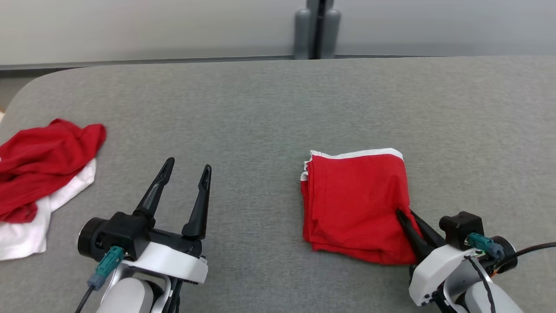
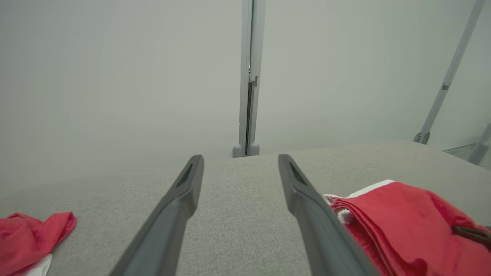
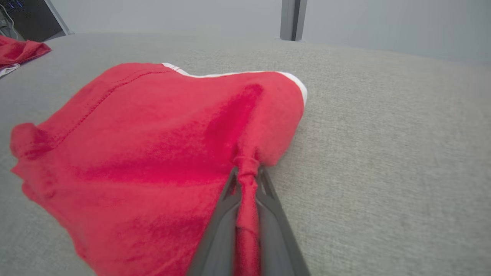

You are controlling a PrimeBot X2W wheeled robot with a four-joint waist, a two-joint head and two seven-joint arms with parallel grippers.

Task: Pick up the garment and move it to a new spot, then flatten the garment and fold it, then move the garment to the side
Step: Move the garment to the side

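So, garment [image 1: 354, 204]: red with white trim along its far edge, folded into a rough square of several layers, lying on the table [image 1: 278, 108] right of centre in the head view.
right gripper [image 1: 405, 213]: at the garment's near right corner, its dark fingers pointing up and left onto the cloth.
right gripper, state: fingers drawn together on the garment. In the right wrist view a thin ridge of red cloth runs down between them.
garment against right gripper: almost all of it lies ahead and to the left of the fingertips. The pinched spot is close to the right edge, and from it a crease runs up toward the far right corner.
garment, contact: the bulk rests flat on the table. Whether the pinched corner is off the surface cannot be told.
left gripper [image 1: 189, 164]: over bare table to the left of the garment, apart from it, fingers spread wide with nothing between them.
left wrist view: the garment's stacked left edge, white trim at the far side, shows past the finger on that view's right. A dark finger of the right gripper lies on the cloth at the frame's right edge.
heap [image 1: 39, 165]: crumpled red and white cloth at the table's left edge, well apart from the garment.
post [image 1: 317, 28]: grey upright behind the middle of the table's far edge.
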